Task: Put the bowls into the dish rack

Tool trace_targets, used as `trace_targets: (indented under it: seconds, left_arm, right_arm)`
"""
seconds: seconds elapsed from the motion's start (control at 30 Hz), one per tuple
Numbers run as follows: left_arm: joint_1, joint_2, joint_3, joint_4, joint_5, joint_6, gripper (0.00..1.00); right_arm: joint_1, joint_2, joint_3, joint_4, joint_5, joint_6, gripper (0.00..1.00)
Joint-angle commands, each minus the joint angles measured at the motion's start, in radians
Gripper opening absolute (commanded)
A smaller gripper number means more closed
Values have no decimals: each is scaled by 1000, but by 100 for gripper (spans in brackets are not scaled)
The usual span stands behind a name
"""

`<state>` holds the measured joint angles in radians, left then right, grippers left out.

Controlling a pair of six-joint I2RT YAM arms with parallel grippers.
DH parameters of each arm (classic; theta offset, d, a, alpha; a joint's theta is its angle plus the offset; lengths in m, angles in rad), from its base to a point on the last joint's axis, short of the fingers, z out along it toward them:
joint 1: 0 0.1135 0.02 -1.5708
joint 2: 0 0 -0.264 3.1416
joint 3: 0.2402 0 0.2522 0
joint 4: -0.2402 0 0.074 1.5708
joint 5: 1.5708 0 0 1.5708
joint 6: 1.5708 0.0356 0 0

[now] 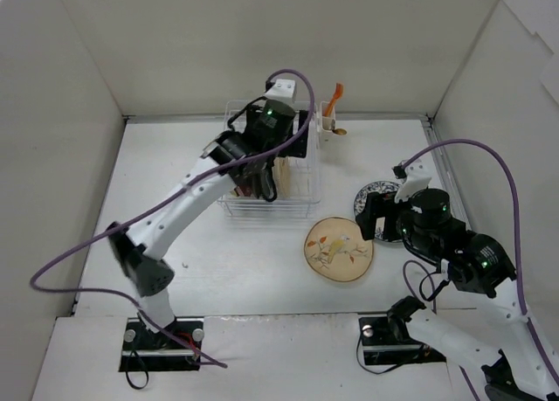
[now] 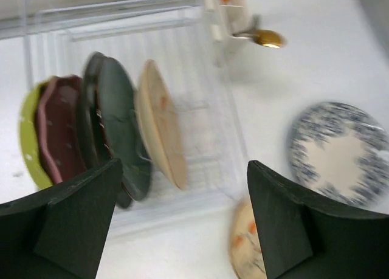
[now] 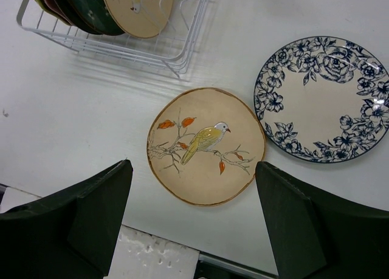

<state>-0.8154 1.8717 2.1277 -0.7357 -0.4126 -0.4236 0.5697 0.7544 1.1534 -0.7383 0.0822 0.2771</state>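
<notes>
Bird plate (image 3: pixel 205 146) under right gripper (image 3: pixel 193 169) (apart)

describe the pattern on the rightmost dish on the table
The round white dish has a blue floral rim; clearest in the right wrist view.

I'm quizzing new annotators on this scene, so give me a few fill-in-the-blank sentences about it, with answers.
The cream dish flat on the table shows a ____ on a branch. The plate beside it has ____ flowers round its rim. The left gripper and right gripper both have their jaws ____.
Missing: bird; blue; open.
</notes>
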Motion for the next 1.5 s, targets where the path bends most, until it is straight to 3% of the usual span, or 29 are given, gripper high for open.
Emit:
trace_targets:
  seconds: [0.0,0.13,0.23,0.33,0.53,0.57,0.6,0.8,1.1,1.47]
  left_arm:
    - [-37,-216,-157,111,228,-98,79]
    - [-57,-415,-466,218,366,-217,79]
    - [-68,-546,-725,268,385,-312,79]
    - [-68,-670,-845,245,358,-348,80]
    - [-19,-859,-922,39,244,-422,86]
    - [-7,-879,-923,15,227,-426,97]
    - [-7,-916,-924,-34,195,-440,99]
    - [90,-1020,-939,-177,133,-440,99]
    - [171,-1171,-1032,-220,103,-422,99]
    - [180,-1223,-1068,-241,118,-408,99]
  right_arm:
    - [-7,0,54,27,13,-22,79]
    - [-8,8,55,28,-5,-65,79]
    - [-7,46,8,27,-61,-117,78]
    - [-4,88,-41,28,-128,-144,76]
    - [171,273,-87,34,-59,-101,73]
    - [197,296,-89,37,-49,-95,74]
    - [215,319,-93,39,-14,-73,74]
    - [381,502,-121,53,94,-7,75]
    - [573,788,-89,85,208,86,75]
    - [605,1057,-48,99,401,172,71]
